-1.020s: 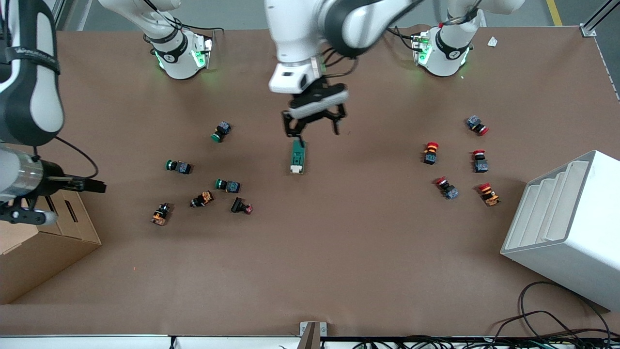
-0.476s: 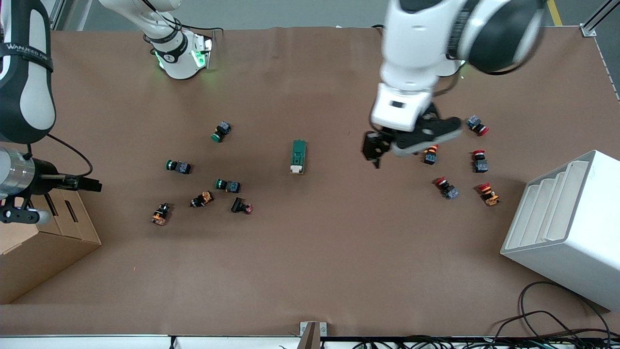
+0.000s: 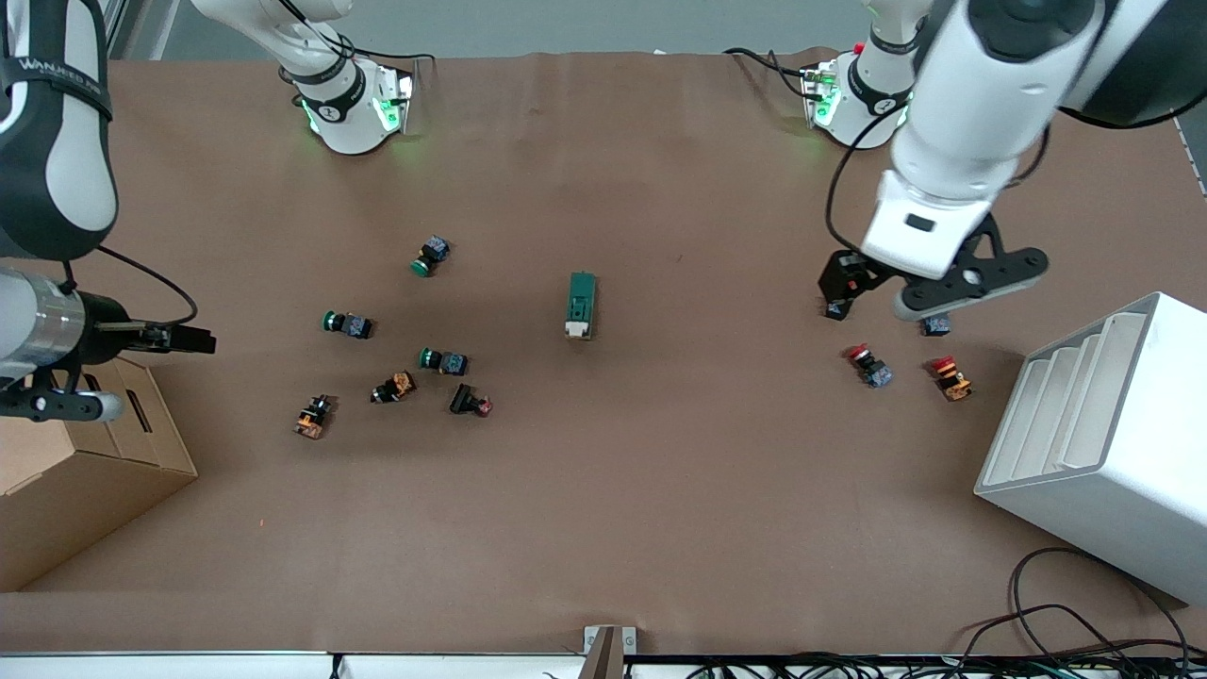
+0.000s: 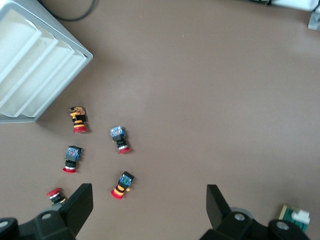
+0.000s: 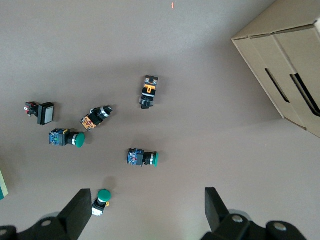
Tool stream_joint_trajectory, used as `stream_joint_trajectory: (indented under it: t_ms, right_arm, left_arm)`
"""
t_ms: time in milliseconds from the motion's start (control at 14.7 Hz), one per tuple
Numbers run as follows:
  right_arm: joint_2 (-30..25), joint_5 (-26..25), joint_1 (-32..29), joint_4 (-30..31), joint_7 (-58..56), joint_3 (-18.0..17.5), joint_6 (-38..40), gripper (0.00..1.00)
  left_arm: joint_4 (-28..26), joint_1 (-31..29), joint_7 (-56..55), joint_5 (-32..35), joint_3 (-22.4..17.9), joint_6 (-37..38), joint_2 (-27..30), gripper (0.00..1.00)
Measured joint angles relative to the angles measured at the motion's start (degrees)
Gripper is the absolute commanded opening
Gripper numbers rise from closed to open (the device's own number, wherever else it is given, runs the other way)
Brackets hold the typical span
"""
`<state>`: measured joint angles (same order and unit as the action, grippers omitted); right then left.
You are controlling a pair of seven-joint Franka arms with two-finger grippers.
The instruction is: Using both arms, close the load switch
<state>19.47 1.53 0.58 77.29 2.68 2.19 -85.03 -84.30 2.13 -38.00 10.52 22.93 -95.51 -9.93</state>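
Observation:
The load switch [image 3: 580, 304], a dark-green block with a cream-white lever end, lies alone mid-table. Its corner shows in the left wrist view [image 4: 295, 218], and its edge in the right wrist view [image 5: 1, 185]. My left gripper [image 3: 886, 297] is open and empty, in the air over the red push buttons [image 3: 868, 364] toward the left arm's end; in its wrist view the left gripper [image 4: 149, 205] has wide jaws with one red button [image 4: 121, 184] below. My right gripper [image 3: 189, 339] is open and empty over the table edge by the cardboard box; in its wrist view the right gripper [image 5: 146, 205] has a green button [image 5: 102, 199] beside one finger.
Green and orange push buttons [image 3: 443, 360] lie scattered toward the right arm's end, also seen in the right wrist view [image 5: 142, 158]. A cardboard box [image 3: 85, 471] stands at that end, a white slotted tray [image 3: 1103, 434] at the left arm's end. Cables [image 3: 1084, 632] lie by the near edge.
My left gripper has swung away from the load switch toward the left arm's end, over the red buttons. The switch has not moved. My right gripper has shifted only slightly.

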Motion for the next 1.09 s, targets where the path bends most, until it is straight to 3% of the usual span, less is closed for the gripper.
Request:
stream_joint_trajectory:
  t_ms: [204,476,1088]
  right_arm:
    - [-3.37,0.0,-0.09,1.65,0.0,0.17,0.56,1.0]
    - [-10.5,-0.02,-0.13,7.5,0.0,0.53,-0.6,1.0]
    - [-23.12,-0.03,-0.2,15.81,-0.01,0.75,-0.9,1.0]
  left_arm:
    - [-1.42,-0.85,10.8,-5.83,-5.29,0.21,1.62,1.0]
    - [-6.55,-2.57,19.39,-8.18,-9.7,0.4,5.19,1.0]
    - [-13.29,-2.52,32.37,-12.68,-15.71,-0.37,10.02,1.0]
